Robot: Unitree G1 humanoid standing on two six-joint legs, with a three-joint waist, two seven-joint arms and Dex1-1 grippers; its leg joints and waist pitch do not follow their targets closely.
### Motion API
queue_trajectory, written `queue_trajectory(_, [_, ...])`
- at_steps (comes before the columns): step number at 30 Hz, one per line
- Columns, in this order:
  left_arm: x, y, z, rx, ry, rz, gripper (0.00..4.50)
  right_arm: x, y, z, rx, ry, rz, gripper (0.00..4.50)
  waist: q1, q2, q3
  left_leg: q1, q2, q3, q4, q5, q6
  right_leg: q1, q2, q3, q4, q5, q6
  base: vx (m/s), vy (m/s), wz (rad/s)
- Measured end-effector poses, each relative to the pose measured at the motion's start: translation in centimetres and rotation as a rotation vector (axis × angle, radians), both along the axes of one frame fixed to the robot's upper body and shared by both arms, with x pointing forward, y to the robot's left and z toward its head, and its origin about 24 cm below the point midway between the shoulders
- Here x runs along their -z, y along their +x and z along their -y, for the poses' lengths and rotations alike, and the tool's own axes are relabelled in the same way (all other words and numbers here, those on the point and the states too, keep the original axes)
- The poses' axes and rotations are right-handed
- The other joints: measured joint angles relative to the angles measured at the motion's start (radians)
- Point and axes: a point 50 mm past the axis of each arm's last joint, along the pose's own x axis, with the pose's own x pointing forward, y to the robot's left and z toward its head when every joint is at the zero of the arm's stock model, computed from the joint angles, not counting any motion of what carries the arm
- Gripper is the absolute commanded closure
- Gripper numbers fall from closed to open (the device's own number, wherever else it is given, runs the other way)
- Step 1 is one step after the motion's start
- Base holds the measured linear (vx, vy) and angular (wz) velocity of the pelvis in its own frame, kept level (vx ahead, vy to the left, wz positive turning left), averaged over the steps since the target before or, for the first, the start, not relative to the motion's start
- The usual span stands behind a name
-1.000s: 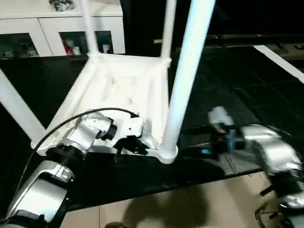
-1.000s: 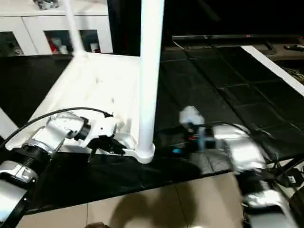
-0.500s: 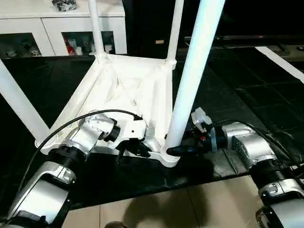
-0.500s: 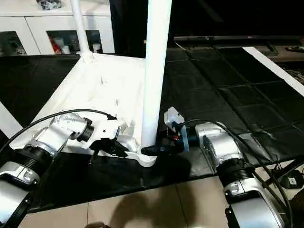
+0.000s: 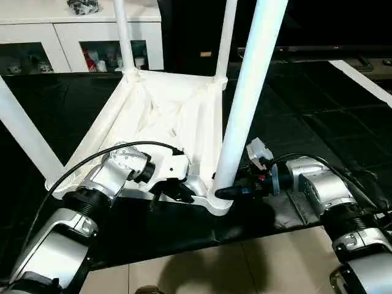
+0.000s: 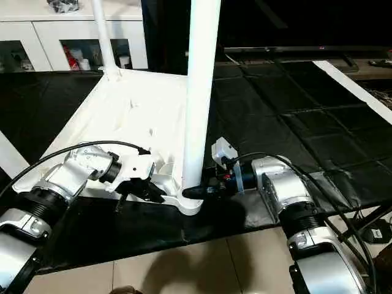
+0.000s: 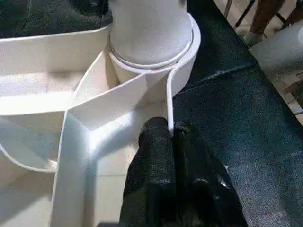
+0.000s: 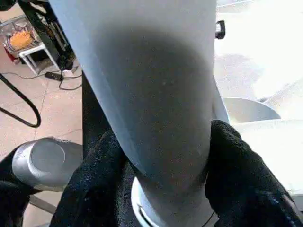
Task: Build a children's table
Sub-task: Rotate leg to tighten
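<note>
left gripper point(image 7: 171, 135): jaws clenched on table point(image 5: 165, 110) rim | right gripper point(image 8: 161, 156): jaws clasp leg point(image 5: 245, 104) base

Table top point(image 5: 165, 116) lies upside down on the black mat point(image 5: 306, 122), legs pointing up. Nearest leg point(image 5: 245, 104) stands in the front-right corner, right gripper point(image 5: 223, 193) around its base, left gripper point(image 5: 177, 191) on the front rim just left of it. Cabinet point(image 5: 73, 37) sits behind.

The two head views look forward and down from above, a small step apart, sharing the upturned table point(image 5: 165, 116) on the black mat point(image 6: 288, 116). The left wrist camera looks close along its fingers point(image 7: 156, 161) at a corner rim. The right wrist camera sits tight against the near leg point(image 8: 151, 94).
</note>
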Motion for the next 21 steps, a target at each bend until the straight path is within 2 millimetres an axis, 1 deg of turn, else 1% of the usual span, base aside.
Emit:
queue_trajectory(1, [0.1, 0.0, 0.2, -0.020, -0.010, -0.010, 4.50, 0.2, -0.2, -0.2, 0.019, 0.016, 0.002, 2.45, 0.003, 0.000, 0.000, 0.000, 0.000, 0.000, 0.000, 0.000, 0.000, 0.001, 0.000, 0.000, 0.000, 0.000, 0.000, 0.000, 0.000, 0.00])
queue_trajectory(2, [0.2, 0.1, 0.4, -0.061, -0.027, -0.019, 4.50, 0.7, -0.6, 0.0, 0.082, 0.046, -0.002, 2.45, 0.004, 0.000, -0.001, 0.003, 0.000, 0.000, 0.000, 0.000, 0.000, 0.004, 0.000, 0.000, 0.000, -0.001, 0.000, 0.000, 0.000, 0.00])
queue_trajectory(4, [0.4, 0.3, 0.5, -0.128, -0.040, -0.027, 4.50, 1.2, -0.8, 0.0, 0.185, 0.077, 0.002, 2.45, -0.002, 0.002, -0.001, 0.004, 0.000, 0.000, 0.000, 0.000, 0.000, 0.005, 0.000, 0.002, 0.000, -0.001, 0.000, 0.000, 0.000, 0.00])
queue_trajectory(7, [0.7, 0.6, 1.3, -0.245, -0.065, -0.034, 4.50, 1.5, -0.8, 0.1, 0.366, 0.086, 0.013, 2.48, -0.014, 0.002, -0.001, 0.008, 0.000, -0.002, -0.001, 0.000, 0.000, 0.006, 0.000, 0.003, 0.000, -0.004, 0.005, 0.000, 0.000, 0.00])
queue_trajectory(8, [0.9, 0.7, 1.8, -0.296, -0.081, -0.040, 4.50, 1.8, -0.9, 0.1, 0.451, 0.097, 0.014, 2.49, -0.023, 0.002, -0.001, 0.010, -0.001, -0.002, -0.001, 0.000, 0.000, 0.006, 0.000, 0.004, 0.000, -0.004, 0.006, 0.000, 0.000, 0.00])
queue_trajectory(11, [1.4, 0.6, 2.8, -0.427, -0.118, -0.059, 4.50, 2.0, -0.7, -0.5, 0.632, 0.100, 0.019, 2.50, -0.049, 0.005, -0.002, 0.015, -0.001, -0.003, -0.004, 0.000, 0.000, 0.008, 0.000, 0.004, -0.001, -0.005, 0.007, 0.000, 0.000, 0.00])
queue_trajectory(13, [1.5, 0.6, 3.2, -0.492, -0.131, -0.063, 4.50, 2.0, -0.4, -0.9, 0.720, 0.096, 0.022, 2.51, -0.064, 0.005, -0.003, 0.016, -0.001, -0.004, -0.005, 0.000, 0.000, 0.008, 0.000, 0.002, -0.003, -0.005, 0.007, 0.000, 0.000, 0.00])
queue_trajectory(15, [1.7, 0.5, 3.9, -0.581, -0.146, -0.061, 4.50, 2.0, 0.3, -2.0, 0.851, 0.102, 0.000, 2.51, -0.078, 0.006, -0.003, 0.015, -0.001, -0.005, -0.009, 0.000, -0.001, 0.008, 0.001, 0.000, -0.007, -0.005, 0.007, 0.000, 0.000, 0.00])
queue_trajectory(16, [1.7, 0.6, 4.0, -0.620, -0.148, -0.050, 4.50, 1.9, 0.7, -2.6, 0.909, 0.104, -0.015, 2.51, -0.088, 0.006, -0.003, 0.015, -0.001, -0.007, -0.009, 0.001, -0.002, 0.007, 0.001, -0.001, -0.008, -0.005, 0.007, 0.000, 0.000, 0.00])
queue_trajectory(17, [1.6, 0.7, 4.3, -0.652, -0.150, -0.041, 4.50, 1.7, 1.2, -3.2, 0.960, 0.097, -0.023, 2.51, -0.098, 0.006, -0.002, 0.015, -0.002, -0.010, -0.009, 0.001, -0.002, 0.006, 0.001, -0.004, -0.010, -0.005, 0.007, 0.000, 0.000, 0.00])
queue_trajectory(18, [1.6, 0.8, 4.4, -0.662, -0.153, -0.036, 4.50, 1.7, 1.3, -3.3, 0.979, 0.094, -0.025, 2.51, -0.103, 0.006, -0.002, 0.014, -0.002, -0.013, -0.009, 0.001, -0.002, 0.007, 0.002, -0.006, -0.013, -0.005, 0.007, 0.000, 0.000, 0.00])
queue_trajectory(20, [1.6, 0.8, 4.5, -0.665, -0.156, -0.030, 4.50, 1.6, 1.5, -3.5, 0.995, 0.095, -0.025, 1.81, -0.111, 0.006, -0.002, 0.012, -0.002, -0.017, -0.011, 0.001, -0.002, 0.007, 0.005, -0.007, -0.020, -0.005, 0.007, 0.000, 0.000, 0.00])
queue_trajectory(21, [1.5, 0.8, 4.5, -0.663, -0.158, -0.027, 4.50, 1.6, 1.5, -3.6, 0.999, 0.104, -0.039, 1.81, -0.113, 0.006, -0.003, 0.012, -0.002, -0.017, -0.013, 0.001, -0.002, 0.007, 0.006, -0.006, -0.023, -0.004, 0.007, 0.000, 0.000, 0.00])
